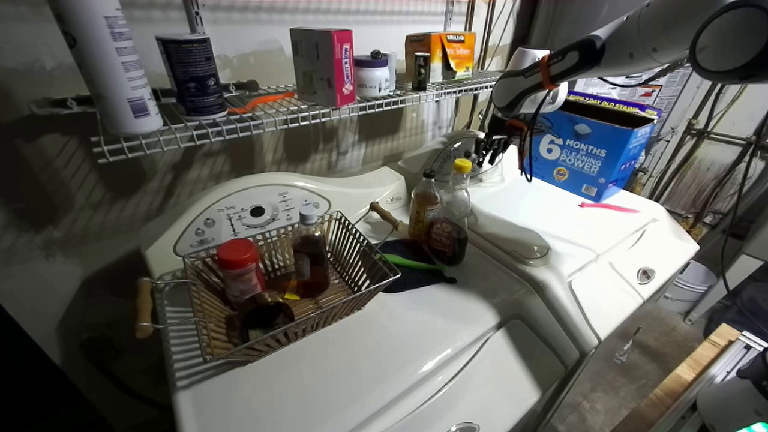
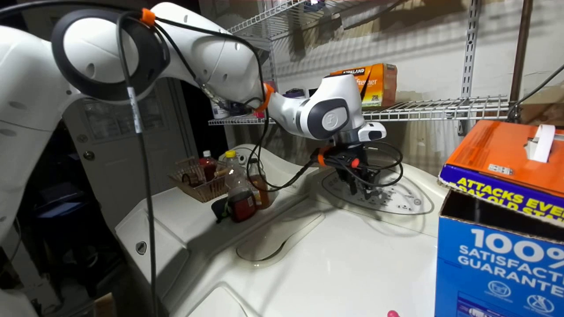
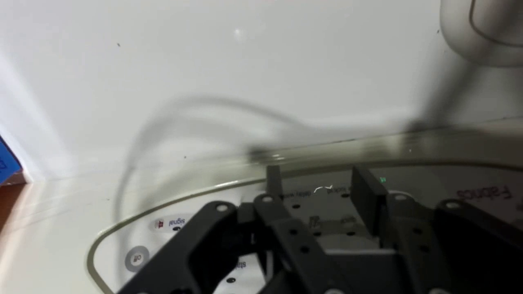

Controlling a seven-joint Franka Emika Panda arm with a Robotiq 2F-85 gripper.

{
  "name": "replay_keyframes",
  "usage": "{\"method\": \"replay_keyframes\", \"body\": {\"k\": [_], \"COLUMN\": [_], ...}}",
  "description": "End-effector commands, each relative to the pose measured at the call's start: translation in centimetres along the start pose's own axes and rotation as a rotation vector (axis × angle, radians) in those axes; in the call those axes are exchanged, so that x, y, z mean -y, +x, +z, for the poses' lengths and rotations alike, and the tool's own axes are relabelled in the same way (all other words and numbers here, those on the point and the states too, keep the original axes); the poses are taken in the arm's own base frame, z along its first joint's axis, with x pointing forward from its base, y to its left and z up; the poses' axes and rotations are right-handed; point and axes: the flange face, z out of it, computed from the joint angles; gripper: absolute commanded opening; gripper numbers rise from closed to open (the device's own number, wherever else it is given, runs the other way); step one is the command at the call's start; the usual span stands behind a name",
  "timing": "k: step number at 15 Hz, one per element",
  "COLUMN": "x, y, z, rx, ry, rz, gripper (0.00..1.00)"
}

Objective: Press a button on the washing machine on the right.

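the washing machine (image 1: 540, 207) stands on the right, its rounded control panel (image 2: 396, 196) at the far side; over that panel the gripper (image 3: 319, 185) is poised, fingers (image 3: 369, 200) spread, nothing pinched between them. whether either tip touches the surface, i cannot tell. the spread is the first hazard: coming down this way, two tips could land on two spots at once, set off the wrong function, or straddle the wanted button and meet only blank panel. a shadow also lies over the print beneath the gripper, so aim may suffer. the off button (image 3: 137, 258) sits toward the panel's right end, apart from the fingers; going for it would take a sideways move, and the cable loop (image 2: 401, 163) might then snag on the blue stain-remover box (image 1: 570, 150) farther right. straying left and near instead could knock the yellow-capped bottle (image 1: 451, 237). the panel seems to slope toward the lid (image 2: 352, 264), so a hard push might make a tip skid down before anything clicks, and too soft a push might not register at all.
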Motion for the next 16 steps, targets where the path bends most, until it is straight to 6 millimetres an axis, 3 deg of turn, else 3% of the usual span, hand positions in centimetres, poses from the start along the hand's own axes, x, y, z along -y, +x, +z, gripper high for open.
{"method": "replay_keyframes", "body": {"k": [1,4,12,13,16], "x": [-1.1,-0.7,1.8,1.6,1.8], "y": [-4.6,-6.9,-12.4,-10.3,-11.5], "z": [-4.8,-8.3,-15.1,-13.7,-14.9], "rx": [0.083,0.124,0.227,0.213,0.214], "ry": [-0.001,0.023,0.033,0.035,0.041], "rz": [-0.034,-0.023,-0.128,-0.074,-0.102], "gripper": [0.8,0.99,1.0,1.0,1.0]}}
